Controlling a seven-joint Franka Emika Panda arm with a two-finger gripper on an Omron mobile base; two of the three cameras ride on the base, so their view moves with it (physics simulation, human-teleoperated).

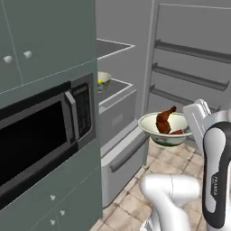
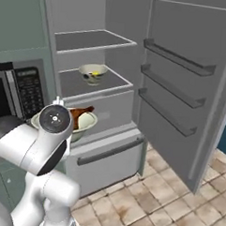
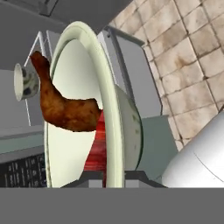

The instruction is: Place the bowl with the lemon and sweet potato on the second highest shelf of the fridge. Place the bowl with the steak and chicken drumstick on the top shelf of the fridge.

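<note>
The fridge (image 2: 98, 20) stands open, its door (image 2: 182, 90) swung wide to the right with three rails across its inner face; inside, the top shelf (image 2: 93, 41) is a bare grey plate with a pale front edge, and the second highest shelf (image 2: 71, 84) below it carries a pale bowl (image 2: 93, 73) near its middle, set back from the front edge; a spot of yellow in that bowl is the lemon (image 2: 95, 74), and whatever else lies with it is too small to tell.

In front of the fridge's lower drawers (image 2: 108, 152), held in the air above the tiled floor (image 2: 143, 201), sits a second bowl (image 1: 164, 127), pale green with a white rim; the chicken drumstick (image 1: 164, 121) leans inside it with its thin bone end pointing up and over the rim, and the steak (image 1: 177, 132) shows as a red sliver against the bowl's near wall; in the hand view the same bowl stands on edge, the drumstick across its hollow and the steak a red strip beneath it.

The gripper (image 3: 107, 177) is clamped on this bowl's rim, one dark finger (image 3: 89, 178) inside the wall and the other outside it, the rim passing between them.

To the left of the fridge, a black-windowed microwave (image 1: 40, 135) sits in grey-green cabinets (image 1: 45, 40).
</note>
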